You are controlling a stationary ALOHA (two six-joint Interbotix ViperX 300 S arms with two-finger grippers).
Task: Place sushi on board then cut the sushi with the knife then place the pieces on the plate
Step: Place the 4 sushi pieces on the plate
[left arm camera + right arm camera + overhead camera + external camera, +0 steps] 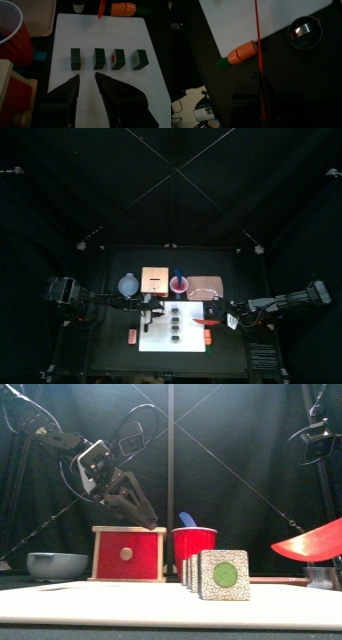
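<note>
On the black table [114, 358], the white plastic cutting board [87, 35] carries four dark green sushi blocks [107, 58], cut apart. My left gripper [87, 76] hangs over them, jaws narrow and empty, ready for pickup. My right gripper [261, 82] parks the clamped red toy knife [256, 45] at the board's right edge.

We're seeing a smooth matt board [100, 35], a glossy plastic cup [195, 549], a shiny metal cutter [304, 33], a box [128, 554] seemingly wooden.

no readable text anywhere, it seems
</note>
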